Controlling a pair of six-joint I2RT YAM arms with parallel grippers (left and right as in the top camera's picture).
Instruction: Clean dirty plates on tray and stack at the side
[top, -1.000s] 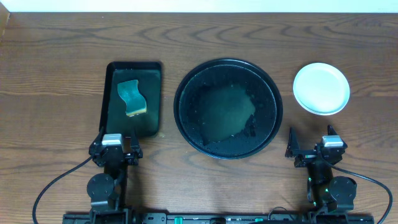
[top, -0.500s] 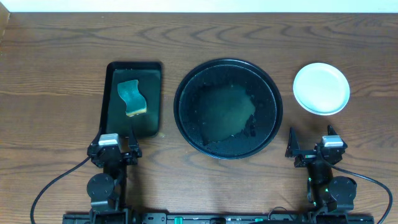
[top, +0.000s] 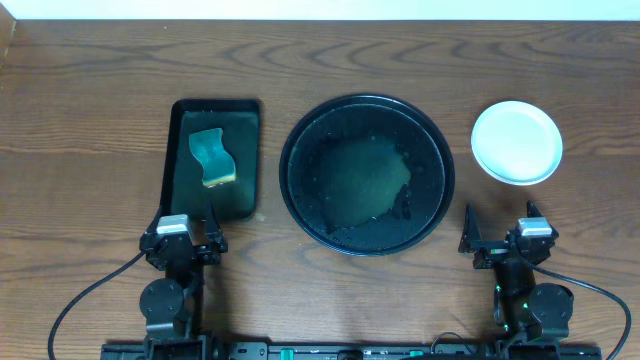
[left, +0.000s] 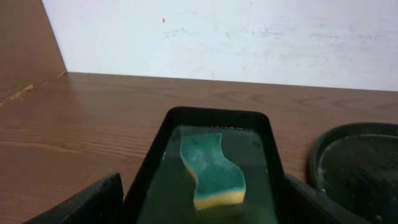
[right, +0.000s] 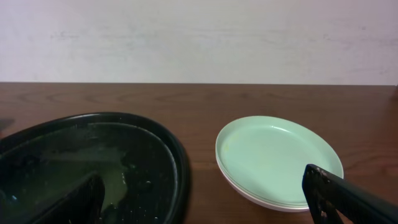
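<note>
Tabletop (top: 80, 100) of brown wood. Round black tray (top: 330, 130) at centre, wet inside. Plates (top: 516, 142) stacked right of tray (mint one on top), apart from it. Left tool (top: 188, 216) and right tool (top: 498, 216) both released, fingers spread.

The overhead view looks straight down and takes in the whole table (top: 80, 120). The left wrist view sits low, close to the tabletop, and faces the back wall (left: 249, 37), with the rectangular tray (left: 217, 115) centred. The right wrist view, equally low, faces the same wall, with the plates (right: 280, 158) right of centre. Both wrist views share the black tray (left: 317, 155), at the right edge in one and lower left in the other.
</note>
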